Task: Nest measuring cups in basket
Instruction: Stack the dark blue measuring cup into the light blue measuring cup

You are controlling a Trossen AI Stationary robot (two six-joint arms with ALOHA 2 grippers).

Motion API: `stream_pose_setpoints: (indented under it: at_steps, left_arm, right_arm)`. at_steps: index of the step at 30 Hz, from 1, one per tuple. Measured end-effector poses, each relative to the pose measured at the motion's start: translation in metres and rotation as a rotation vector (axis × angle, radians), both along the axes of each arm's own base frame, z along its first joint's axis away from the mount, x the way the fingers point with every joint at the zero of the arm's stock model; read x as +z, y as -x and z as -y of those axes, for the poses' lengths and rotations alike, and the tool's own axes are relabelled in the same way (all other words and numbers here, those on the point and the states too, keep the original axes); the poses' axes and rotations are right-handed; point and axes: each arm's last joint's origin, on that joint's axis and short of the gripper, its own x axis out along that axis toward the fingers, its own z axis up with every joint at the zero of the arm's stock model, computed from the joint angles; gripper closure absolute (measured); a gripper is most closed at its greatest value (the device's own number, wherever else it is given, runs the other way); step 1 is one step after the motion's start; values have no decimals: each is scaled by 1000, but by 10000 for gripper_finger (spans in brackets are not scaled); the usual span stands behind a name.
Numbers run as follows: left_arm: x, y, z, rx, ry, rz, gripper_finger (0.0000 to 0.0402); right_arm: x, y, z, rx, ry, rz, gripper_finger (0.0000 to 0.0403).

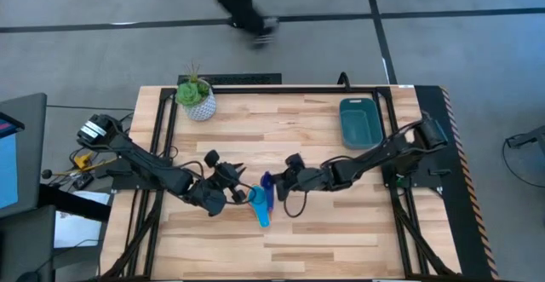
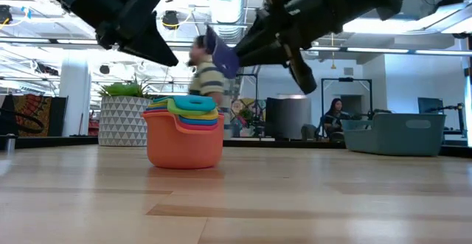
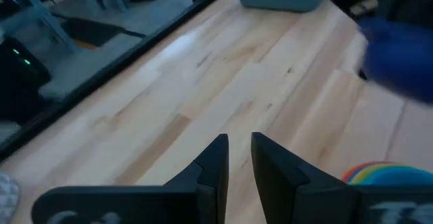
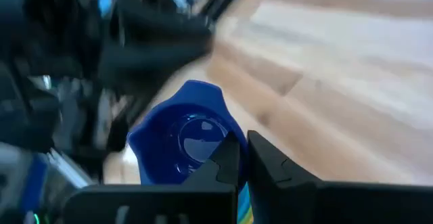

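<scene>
Stack of measuring cups [image 2: 184,130] mid-table, basket [image 1: 359,121] far right, apart.

An orange measuring cup [image 2: 184,144] holds a nested stack [image 2: 190,111] banded green, light blue, yellow and red on the pale, striped wooden counter [image 1: 324,231]. A navy cup [image 4: 186,139] sits clamped in the black right gripper [image 4: 237,160]; the left gripper [image 3: 238,153] is black too. The basket [image 1: 359,122] at the far right is dark teal. A white pot [image 2: 122,120] with grey triangle patterning carries a green plant [image 1: 193,88].

Nested cups [image 2: 184,130], navy cup [image 4: 186,139] aloft
</scene>
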Motion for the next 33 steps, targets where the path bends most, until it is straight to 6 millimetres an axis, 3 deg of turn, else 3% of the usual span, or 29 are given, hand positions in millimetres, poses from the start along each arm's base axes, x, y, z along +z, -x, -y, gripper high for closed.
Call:
stream_pose_setpoints:
  at_steps: [10, 19, 33]
  left_arm:
    - [15, 5, 3, -49, 23, 41, 347]
    - [16, 6, 4, -53, 23, 46, 347]
    - [16, 6, 4, -53, 23, 46, 347]
  right_arm:
    - [6, -27, -10, 105, -21, -119, 380]
    - [14, -29, -16, 79, -84, -135, 385]
    - [9, -26, -19, 40, -139, -171, 390]
